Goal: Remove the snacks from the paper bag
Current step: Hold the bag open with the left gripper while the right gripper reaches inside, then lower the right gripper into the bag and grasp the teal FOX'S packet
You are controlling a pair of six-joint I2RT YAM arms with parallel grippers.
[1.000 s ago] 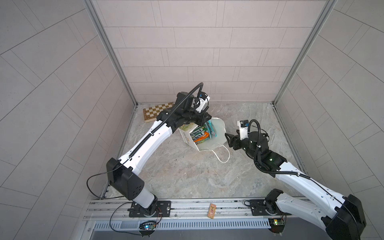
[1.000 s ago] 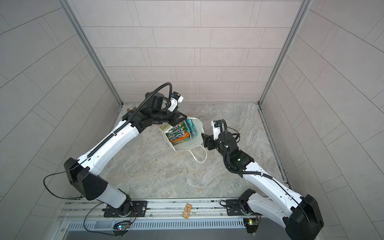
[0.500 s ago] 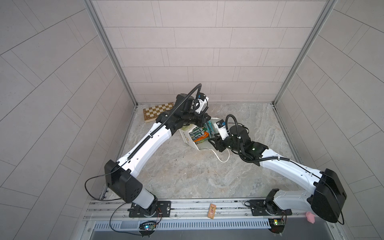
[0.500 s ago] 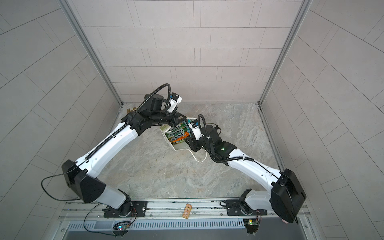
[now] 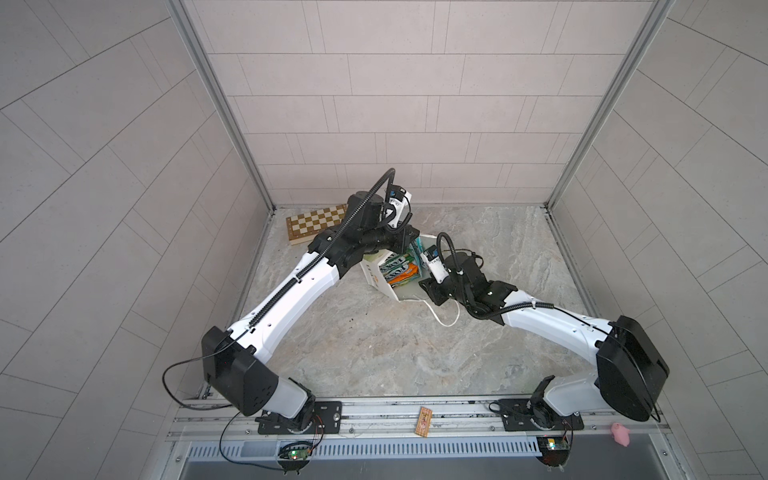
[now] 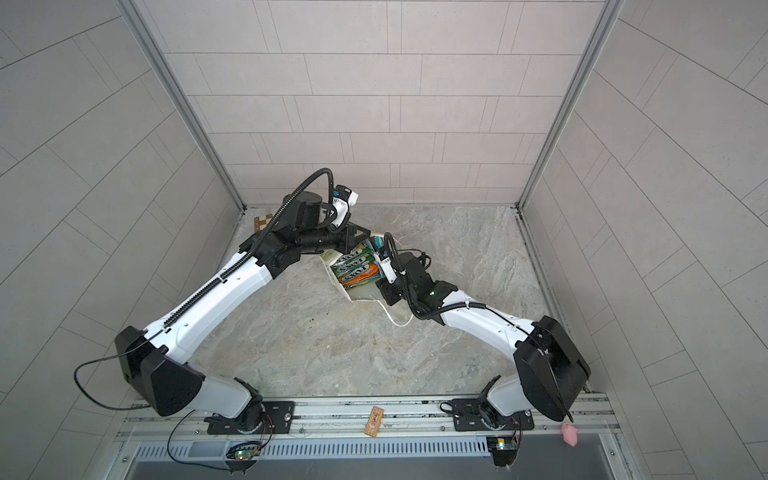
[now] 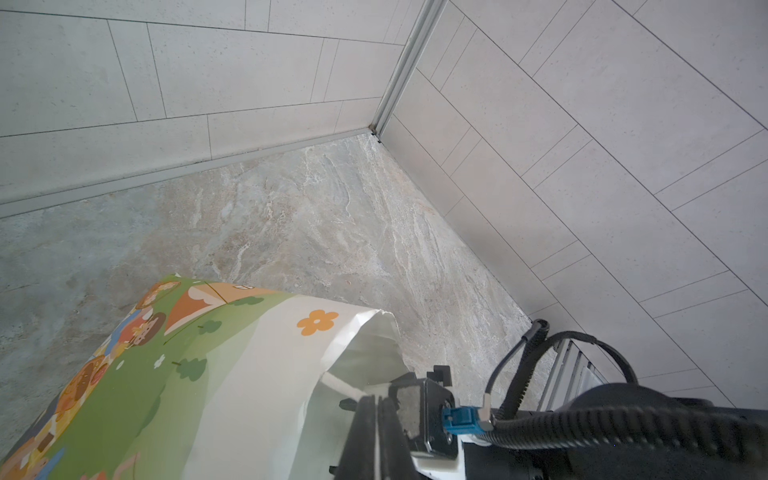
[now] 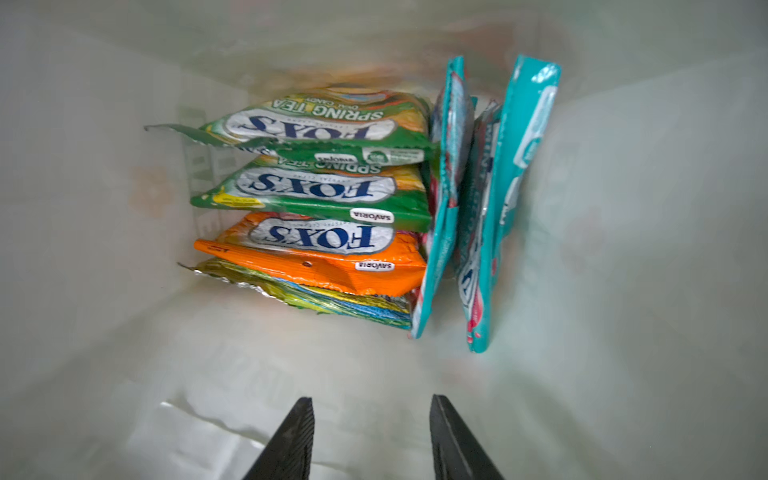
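Evidently light and crinkly, the snacks (image 5: 398, 270) sat inside the paper bag (image 5: 375, 277). In both top views the bag was tipped on the tabletop (image 5: 374, 345) with its mouth toward the right end effector (image 5: 424, 286), and the left end effector (image 5: 409, 240) was at its upper rim. The left wrist view showed the left end effector (image 7: 376, 419) pressed flat together, apparently pinching the bag's white rim. The right wrist view showed the right end effector (image 8: 370, 401) partly spread and empty, short of the stack. Such glossy film would likely slip. The teal packets (image 8: 444, 199), standing on edge beside the orange packet (image 8: 316, 259), offered thin crimped seams to pinch.
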